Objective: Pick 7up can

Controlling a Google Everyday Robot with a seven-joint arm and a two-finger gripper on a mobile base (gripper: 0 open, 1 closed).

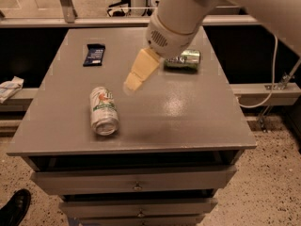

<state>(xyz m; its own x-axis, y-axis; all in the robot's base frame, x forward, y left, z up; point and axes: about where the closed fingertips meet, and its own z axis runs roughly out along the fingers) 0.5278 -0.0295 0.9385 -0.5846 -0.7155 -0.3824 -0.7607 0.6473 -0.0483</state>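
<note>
The 7up can [103,110], silver-white with a green band and a small red-orange mark, lies on its side on the grey table [188,121], left of the middle, its top facing the front edge. My gripper [133,81], with cream-coloured fingers, hangs above the table's middle, up and to the right of the can and apart from it. The large white arm reaches in from the top right.
A darker green can [184,60] lies on its side at the back right, partly behind the arm. A dark blue snack bar [94,54] lies at the back left. Drawers sit below the tabletop. A black shoe [14,207] shows on the floor at the lower left.
</note>
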